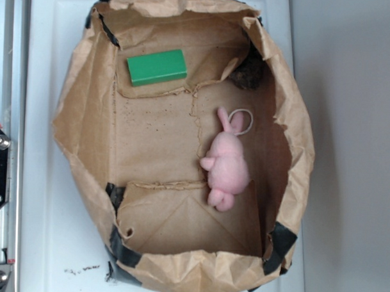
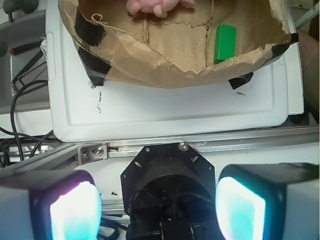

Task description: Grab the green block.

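The green block [image 1: 157, 67] lies flat on the floor of an open brown paper bag [image 1: 87, 116], near its upper left corner. In the wrist view the green block [image 2: 224, 43] lies flat inside the bag's [image 2: 150, 65] low rim, upper right of centre. My gripper [image 2: 157, 210] is well short of the bag, over the robot's black base. Its two glowing fingers [image 2: 75, 212] stand wide apart with nothing between them. The exterior view does not show the gripper.
A pink plush bunny [image 1: 225, 163] lies in the bag, right of centre; a dark lump [image 1: 249, 74] sits in its upper right corner. The bag rests on a white tray [image 2: 165, 112]. An aluminium rail [image 2: 200, 145] and cables [image 2: 22, 100] lie near the base.
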`<state>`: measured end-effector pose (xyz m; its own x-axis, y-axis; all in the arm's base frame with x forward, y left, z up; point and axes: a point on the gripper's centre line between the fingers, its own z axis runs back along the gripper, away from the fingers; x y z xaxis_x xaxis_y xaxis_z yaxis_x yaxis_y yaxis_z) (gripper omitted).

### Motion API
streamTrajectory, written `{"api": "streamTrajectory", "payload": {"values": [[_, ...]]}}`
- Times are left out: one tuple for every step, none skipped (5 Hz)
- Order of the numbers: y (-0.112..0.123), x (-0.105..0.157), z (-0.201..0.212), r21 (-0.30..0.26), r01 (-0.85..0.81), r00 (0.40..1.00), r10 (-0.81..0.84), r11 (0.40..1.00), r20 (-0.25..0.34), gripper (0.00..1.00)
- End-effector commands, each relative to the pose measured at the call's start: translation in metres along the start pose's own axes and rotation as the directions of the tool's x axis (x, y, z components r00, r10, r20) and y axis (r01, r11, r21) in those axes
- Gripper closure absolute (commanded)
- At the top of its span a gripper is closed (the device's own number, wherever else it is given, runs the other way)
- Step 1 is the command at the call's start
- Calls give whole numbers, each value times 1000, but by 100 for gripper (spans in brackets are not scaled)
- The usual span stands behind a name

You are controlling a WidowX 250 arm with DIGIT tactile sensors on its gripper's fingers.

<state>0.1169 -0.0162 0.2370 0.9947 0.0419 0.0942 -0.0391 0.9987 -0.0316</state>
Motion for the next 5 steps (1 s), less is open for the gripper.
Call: {"api": "streamTrajectory", "payload": {"values": [[0,0,0,0,0,1000,0,1000,0,0],[28,38,-6,-17,9,1000,-8,1000,20,0],[57,67,-21,-1,25,999,-25,1000,25,0],[82,87,-31,-14,38,997,-37,999,61,0],[94,104,-45,-34,40,995,-36,999,98,0]]}}
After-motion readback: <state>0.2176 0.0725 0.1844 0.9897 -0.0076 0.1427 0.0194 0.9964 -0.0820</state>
